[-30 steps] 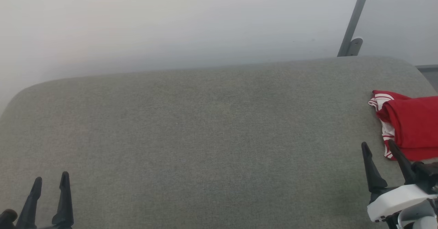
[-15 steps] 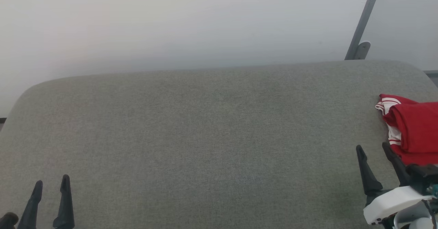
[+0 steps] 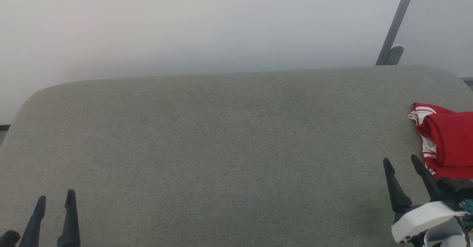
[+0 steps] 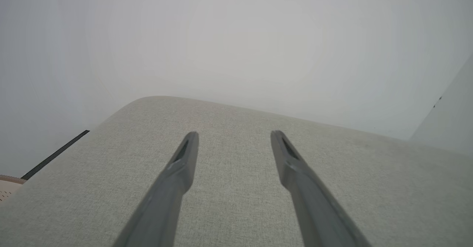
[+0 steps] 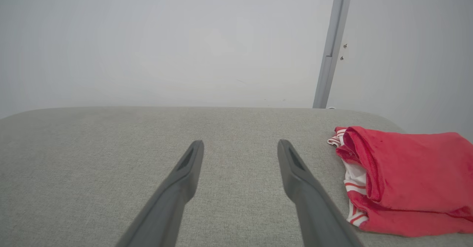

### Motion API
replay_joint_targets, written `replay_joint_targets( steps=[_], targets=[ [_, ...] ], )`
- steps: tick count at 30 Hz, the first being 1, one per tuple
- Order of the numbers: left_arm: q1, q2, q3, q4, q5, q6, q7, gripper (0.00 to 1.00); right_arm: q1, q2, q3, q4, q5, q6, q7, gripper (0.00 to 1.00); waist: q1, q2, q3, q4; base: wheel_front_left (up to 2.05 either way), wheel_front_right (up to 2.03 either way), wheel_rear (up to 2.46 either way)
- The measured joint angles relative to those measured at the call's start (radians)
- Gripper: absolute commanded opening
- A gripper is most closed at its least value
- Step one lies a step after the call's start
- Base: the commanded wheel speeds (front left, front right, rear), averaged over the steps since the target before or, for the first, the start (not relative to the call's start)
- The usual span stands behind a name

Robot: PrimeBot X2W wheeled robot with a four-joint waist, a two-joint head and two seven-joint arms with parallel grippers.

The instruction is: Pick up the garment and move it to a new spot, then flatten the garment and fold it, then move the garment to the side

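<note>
The garment (image 3: 449,143) is a folded red shirt with white, red-striped trim, lying at the far right of the grey cushioned surface (image 3: 221,147). In the right wrist view the garment (image 5: 406,178) lies to the right of my fingers, apart from them. My right gripper (image 3: 401,160) stands open just left of the garment, with nothing between its fingers. My left gripper (image 3: 55,197) is open at the lower left, far from the garment. Both wrist views show spread fingers over bare fabric: left gripper (image 4: 233,134), right gripper (image 5: 240,143).
A pale wall rises behind the cushioned surface. A grey metal post (image 3: 397,23) leans against the wall at the back right, also in the right wrist view as the post (image 5: 332,47). The surface has rounded far corners.
The head camera has shifted, so the whole picture slid right and slightly down. Relative to the garment, the right gripper has moved slightly left. Both grippers stay open.
</note>
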Motion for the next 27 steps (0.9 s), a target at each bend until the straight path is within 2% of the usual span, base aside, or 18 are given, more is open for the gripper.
replay_joint_targets(
  steps=[14,15,20,27],
  targets=[
    [0.002,0.012,-0.005,-0.015,0.008,0.000,0.000,1.00,0.000,0.008,0.000,0.000,-0.003,0.000,0.000,1.00,0.0000,0.0000,0.001,0.006,0.00,0.00,0.00],
    [0.002,0.011,-0.005,-0.013,0.007,0.000,0.000,0.00,0.001,0.010,0.000,0.003,-0.003,0.000,0.000,0.00,0.0000,0.0000,0.001,0.007,0.00,0.00,0.00],
    [0.005,-0.033,-0.017,0.032,0.002,0.000,0.005,0.00,0.037,0.037,0.004,0.043,0.002,0.000,0.007,0.00,0.0000,0.0000,0.001,0.007,0.00,0.00,0.00],
    [-0.001,-0.053,-0.023,0.043,-0.095,0.000,0.040,0.00,0.040,0.056,-0.008,0.041,0.117,0.000,0.043,0.00,0.0000,0.0000,0.003,0.007,0.00,0.00,0.00]
  ],
)
